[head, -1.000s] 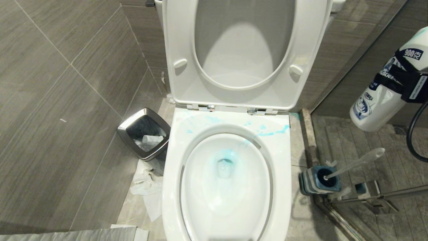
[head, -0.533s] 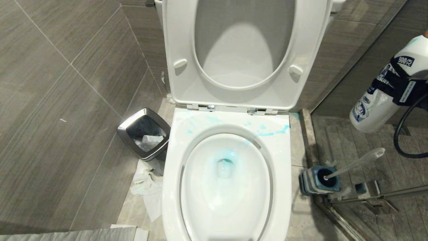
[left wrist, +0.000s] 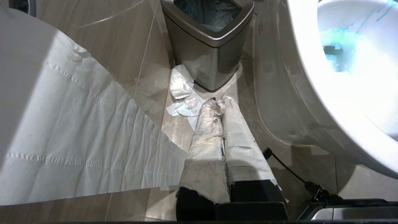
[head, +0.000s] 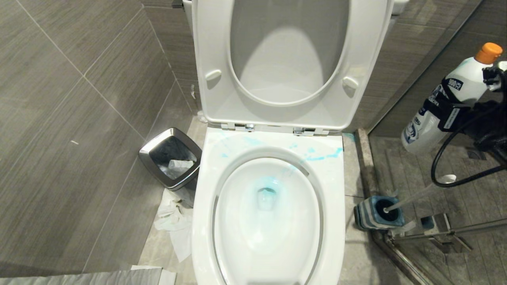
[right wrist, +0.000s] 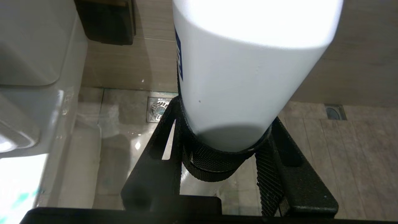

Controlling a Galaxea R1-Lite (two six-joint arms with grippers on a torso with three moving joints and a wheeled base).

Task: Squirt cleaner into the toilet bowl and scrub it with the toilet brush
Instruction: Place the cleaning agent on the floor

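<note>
Cleaner is already in the toilet bowl (head: 267,221): blue liquid pools at the drain and streaks the back rim, so I judge the squirting done and the step in hand to be putting the bottle away before taking up the brush.

Going left to right: the left gripper (left wrist: 221,104), its paper-wrapped fingers pressed together on nothing, hangs low over the floor beside the waste bin (head: 171,156), near crumpled paper (head: 174,221); the bowl sits mid-frame with seat and lid raised; the toilet brush (head: 420,194) stands in its striped holder (head: 378,213) on the floor just right of the bowl, handle leaning right; above it the right gripper (head: 447,114) clamps the cleaner bottle (head: 443,107) around its middle, jaws part-way apart on the body, orange cap up and tilted right, well clear of the bowl.

To do this well, keep the cap uppermost so nothing drips; lower the bottle onto bare floor apart from the brush handle; let go only once its base rests flat.

Count: one bowl, one bottle, one brush, one holder, one bin, two grippers.
</note>
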